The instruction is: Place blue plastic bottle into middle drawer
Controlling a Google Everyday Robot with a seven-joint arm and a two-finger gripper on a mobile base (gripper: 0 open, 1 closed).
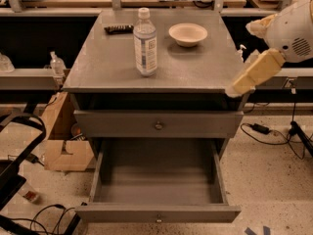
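Note:
The blue plastic bottle (145,43) stands upright on the grey cabinet top (195,67), left of centre, with its white cap on. The middle drawer (122,213) is pulled open at the bottom of the cabinet and its inside is bare. The alike drawer front (117,124) above it is shut. My arm reaches in from the right. The gripper (234,88) is at the end of the cream link, at the cabinet top's front right corner. It is well right of the bottle and apart from it.
A white bowl (188,34) sits on the top right of the bottle, and a black flat object (119,29) lies at the back left. A small pump bottle (56,65) stands on the left shelf. A cardboard box (61,141) and cables lie on the floor.

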